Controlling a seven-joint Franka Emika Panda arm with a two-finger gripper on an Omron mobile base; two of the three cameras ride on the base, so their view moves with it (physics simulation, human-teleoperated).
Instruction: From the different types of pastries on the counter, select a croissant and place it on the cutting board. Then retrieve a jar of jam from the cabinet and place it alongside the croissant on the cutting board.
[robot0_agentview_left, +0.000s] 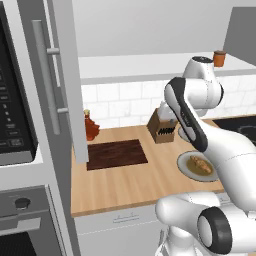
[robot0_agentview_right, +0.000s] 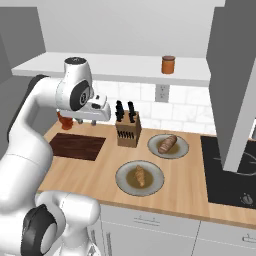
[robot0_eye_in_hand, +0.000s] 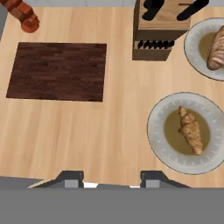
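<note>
I had the claw (robot0_eye_in_hand: 112, 178) hanging well above the desk (robot0_eye_in_hand: 87, 140), looking straight down; its two fingertips (robot0_eye_in_hand: 70, 178) stood wide apart with nothing between them. In the right base view the claw (robot0_agentview_right: 95, 112) sat high over the desk's left part, above the far edge of the cutting board (robot0_agentview_right: 77, 146).

From the hand view, the cutting board (robot0_eye_in_hand: 59, 71) lay ahead and to the left of the claw, its top bare, with open wood on all four sides. The croissant (robot0_eye_in_hand: 190, 130) lay ahead and to the right, lengthwise on a round pale plate (robot0_eye_in_hand: 157, 131), near the plate's middle and clear of its rim. A broad strip of bare desk ran between board and plate, directly below the claw.

Farther ahead stood a knife block (robot0_eye_in_hand: 157, 30), just beside a second plate (robot0_eye_in_hand: 192, 48) carrying the darker pastry (robot0_eye_in_hand: 216, 48). A reddish-brown bottle (robot0_eye_in_hand: 24, 15) stood past the board's far left corner.

The jar of jam (robot0_agentview_right: 168, 64) sat on the shelf (robot0_agentview_right: 115, 65) above the backsplash, well above and right of the claw. The cabinet (robot0_agentview_left: 52, 75) door edge hung over the board's left end in the left base view.
</note>
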